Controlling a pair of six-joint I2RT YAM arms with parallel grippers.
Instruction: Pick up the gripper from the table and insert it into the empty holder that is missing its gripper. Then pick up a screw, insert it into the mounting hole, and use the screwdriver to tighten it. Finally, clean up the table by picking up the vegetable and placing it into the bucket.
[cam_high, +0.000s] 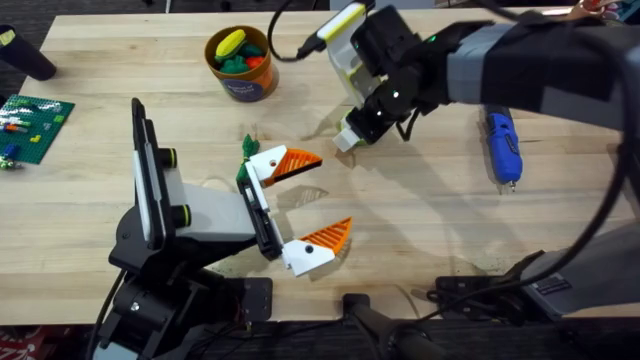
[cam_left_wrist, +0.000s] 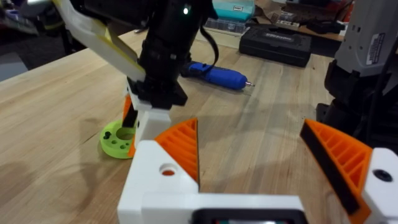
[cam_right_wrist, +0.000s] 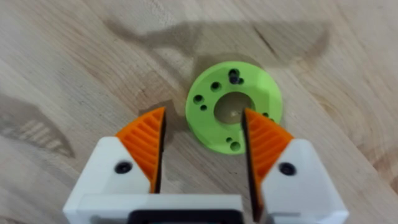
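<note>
Fingers of the right tool (cam_right_wrist: 202, 146) hang spread and empty over a lime-green ring (cam_right_wrist: 234, 106) flat on the bench (cam_high: 420, 220), poised to straddle it; left tool (cam_high: 305, 205) idles wide open, bucket (cam_high: 241, 63) well apart

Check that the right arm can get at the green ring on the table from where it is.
Probably yes. The right gripper hangs open directly above the green ring, which lies flat on the bare table with nothing between them, though one finger overlaps its hole.

Bare table (cam_high: 420, 210) between both arms: passable. Obstacles: bucket (cam_high: 241, 62) at far edge, screwdriver (cam_high: 502, 146) on the right.
</note>
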